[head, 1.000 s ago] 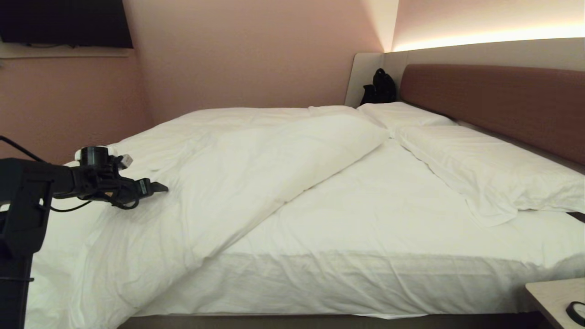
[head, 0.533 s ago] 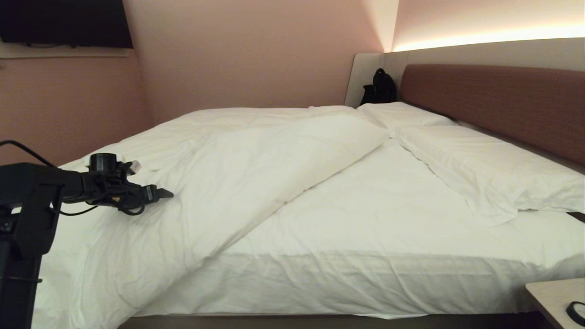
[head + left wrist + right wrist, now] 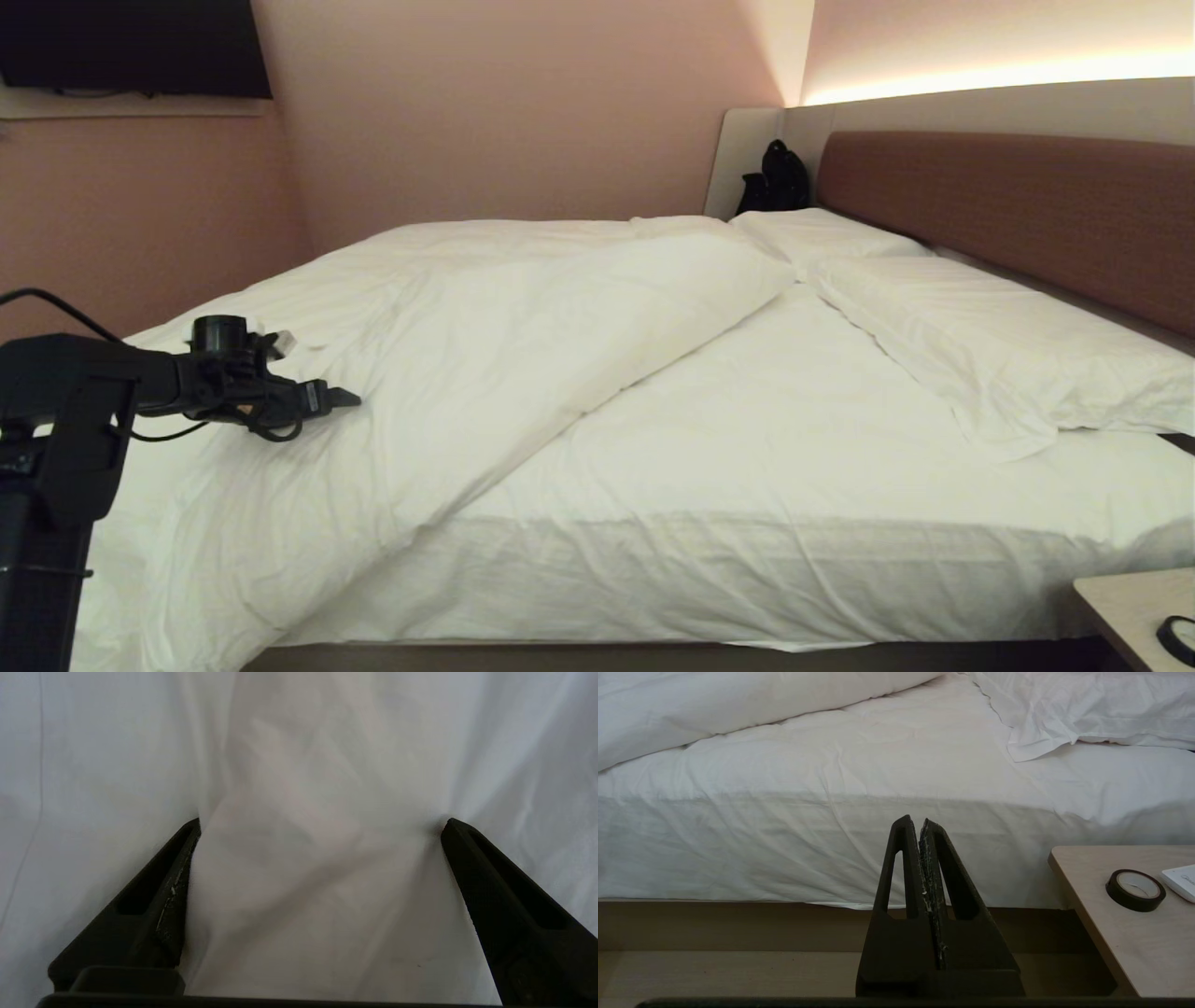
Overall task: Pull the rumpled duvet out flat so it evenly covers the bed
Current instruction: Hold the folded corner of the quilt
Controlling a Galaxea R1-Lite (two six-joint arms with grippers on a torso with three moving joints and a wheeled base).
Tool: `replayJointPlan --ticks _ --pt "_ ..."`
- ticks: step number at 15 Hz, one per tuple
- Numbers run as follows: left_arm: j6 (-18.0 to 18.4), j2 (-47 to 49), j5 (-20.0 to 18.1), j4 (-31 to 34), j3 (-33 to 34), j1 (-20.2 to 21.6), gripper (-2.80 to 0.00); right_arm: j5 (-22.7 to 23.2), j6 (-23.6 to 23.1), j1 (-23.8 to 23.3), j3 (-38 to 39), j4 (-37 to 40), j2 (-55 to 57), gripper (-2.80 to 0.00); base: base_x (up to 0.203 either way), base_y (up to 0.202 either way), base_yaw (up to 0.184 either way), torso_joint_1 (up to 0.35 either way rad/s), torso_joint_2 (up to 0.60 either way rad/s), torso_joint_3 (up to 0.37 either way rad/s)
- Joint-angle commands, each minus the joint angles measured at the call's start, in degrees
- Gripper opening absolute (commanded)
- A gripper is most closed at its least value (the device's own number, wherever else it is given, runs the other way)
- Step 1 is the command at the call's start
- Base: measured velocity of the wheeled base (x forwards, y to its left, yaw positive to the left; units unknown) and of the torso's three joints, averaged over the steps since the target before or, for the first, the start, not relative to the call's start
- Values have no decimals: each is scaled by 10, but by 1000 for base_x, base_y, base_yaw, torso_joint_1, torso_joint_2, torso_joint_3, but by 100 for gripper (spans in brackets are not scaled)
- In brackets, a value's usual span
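Pressed at the frame's left into the duvet, the left gripper has jaws spread wide; the right gripper sits pressed together beside the bed.

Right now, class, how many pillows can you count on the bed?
2: the nearer pillow lies along the headboard; the farther pillow lies beyond it, by the duvet. None seems hidden.
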Motion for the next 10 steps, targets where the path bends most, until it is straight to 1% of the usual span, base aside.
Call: replayJointPlan --ticks 1,10 --pt "-1 -2 -2 0 0 0 -280 0 0 0 0 0 0 -280 0 0 0 0 0 0" --pt "-1 -11 -11 1 6 -1 -280 0 0 0 0 0 0 -280 0 0 0 0 0 0"
